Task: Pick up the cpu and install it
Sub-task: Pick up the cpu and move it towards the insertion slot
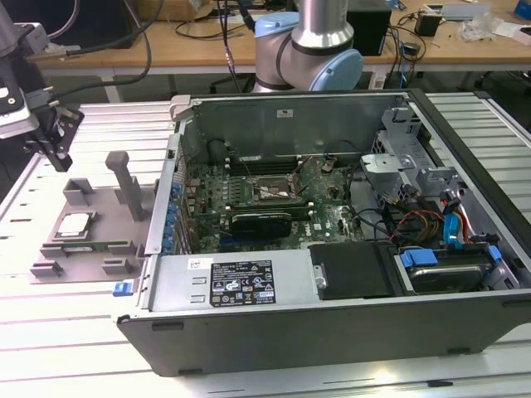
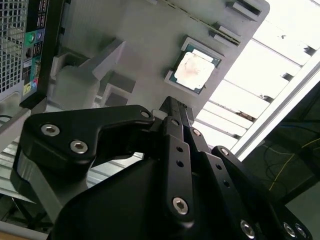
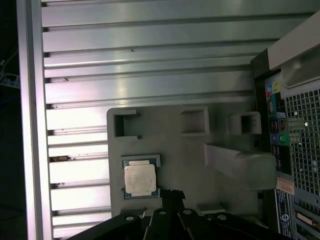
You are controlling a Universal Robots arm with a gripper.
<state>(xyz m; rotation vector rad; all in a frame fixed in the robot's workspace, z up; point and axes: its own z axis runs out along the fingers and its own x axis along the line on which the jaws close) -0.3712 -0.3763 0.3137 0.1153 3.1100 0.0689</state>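
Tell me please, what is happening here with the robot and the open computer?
A single robot arm is at the start of a cpu installation. The cpu lies in its recess on the grey tray, which sits beside the open computer case. The gripper hangs above the tray, close to the cpu, shut and holding nothing. The cpu has not yet been picked up.

Arm: base joints at the back of the exterior view, wrist out at that view's left edge. Claw hangs in the air, tips down, touching nothing. In both wrist views the claw's black fingers lie pressed together, nothing gripped between them.
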